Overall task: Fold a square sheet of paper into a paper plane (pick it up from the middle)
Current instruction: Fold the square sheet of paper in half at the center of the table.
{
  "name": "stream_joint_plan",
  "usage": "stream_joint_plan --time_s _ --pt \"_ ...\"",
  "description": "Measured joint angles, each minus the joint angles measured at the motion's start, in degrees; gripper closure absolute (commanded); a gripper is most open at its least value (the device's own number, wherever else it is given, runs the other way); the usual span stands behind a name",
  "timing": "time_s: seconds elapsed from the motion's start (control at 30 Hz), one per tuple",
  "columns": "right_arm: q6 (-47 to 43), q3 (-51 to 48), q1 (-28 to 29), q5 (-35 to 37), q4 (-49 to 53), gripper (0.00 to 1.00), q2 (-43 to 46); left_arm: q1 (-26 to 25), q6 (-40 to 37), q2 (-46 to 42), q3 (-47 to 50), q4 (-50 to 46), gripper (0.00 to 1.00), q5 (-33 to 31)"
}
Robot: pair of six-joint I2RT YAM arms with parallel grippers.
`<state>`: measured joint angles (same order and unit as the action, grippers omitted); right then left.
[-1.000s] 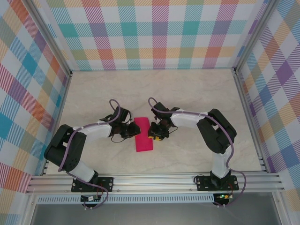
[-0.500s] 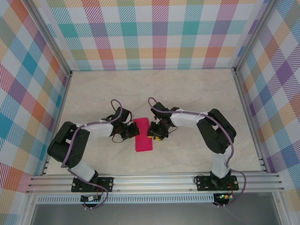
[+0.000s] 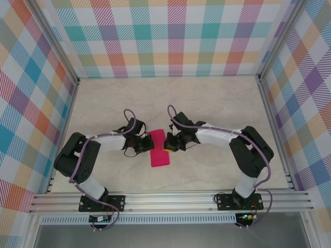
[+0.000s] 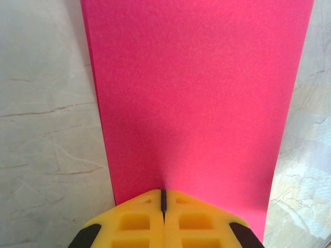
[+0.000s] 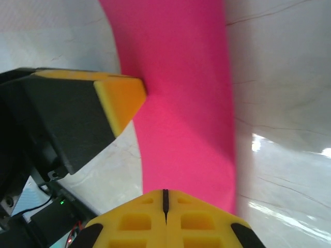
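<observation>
The square sheet of paper is magenta-pink and lies folded into a narrow strip at the table's middle. My left gripper is at the strip's left long edge and my right gripper at its right long edge, facing each other. In the left wrist view the yellow jaws are shut, with the paper running in under their tips. In the right wrist view the jaws are shut on the paper's near edge. The strip bows a little there, and the left gripper's fingertip touches its far edge.
Bare marble-look tabletop surrounds the strip. Checkered walls with metal posts close in the left, back and right. An aluminium rail carrying both arm bases runs along the near edge.
The right gripper has closed from part open, and its arm has moved higher and to the right. The left gripper has closed the last small gap. The paper has hardly moved.
</observation>
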<state>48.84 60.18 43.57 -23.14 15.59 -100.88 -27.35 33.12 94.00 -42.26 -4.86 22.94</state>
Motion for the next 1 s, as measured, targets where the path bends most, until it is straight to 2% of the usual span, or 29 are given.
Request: stream_joint_plan --time_s 0.6,0.77,1.0 --pt "-3.6 -7.1 -0.9 -5.3 -6.9 0.94 -4.3 0.0 -0.5 0.2 -0.1 0.3 1.00 0.1" --pt "-4.5 -7.3 -1.0 -5.9 -6.9 0.92 -3.9 0.0 -0.9 0.2 -0.1 0.3 1.00 0.0" --pt "-4.7 -10.0 -1.0 -8.0 -8.8 0.94 0.2 0.0 -0.9 0.2 -0.1 0.3 1.00 0.0"
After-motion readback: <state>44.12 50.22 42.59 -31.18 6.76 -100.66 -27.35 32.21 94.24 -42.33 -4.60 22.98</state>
